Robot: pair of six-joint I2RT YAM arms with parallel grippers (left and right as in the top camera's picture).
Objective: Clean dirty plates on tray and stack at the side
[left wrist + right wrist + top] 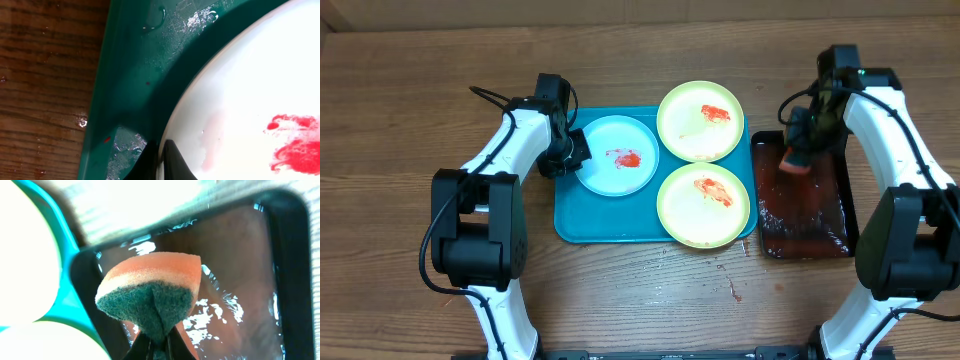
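Three plates lie on the teal tray (pixel 582 225): a light-blue-rimmed plate (pixel 618 155) on the left and two yellow-green-rimmed plates (pixel 700 121) (pixel 705 205) on the right, each with a red sauce smear. My left gripper (pixel 576 152) is shut on the left rim of the blue plate (pixel 250 85), one finger above and one below the edge. My right gripper (pixel 798 150) is shut on an orange sponge with a green scrub side (pixel 150 292), held over the dark reddish tray (pixel 805 235).
The dark tray (pixel 240 260) holds reddish water that glints. Red sauce drops (pixel 733 290) mark the wooden table in front of the trays. Water droplets sit on the teal tray floor (pixel 150 65) beside the plate.
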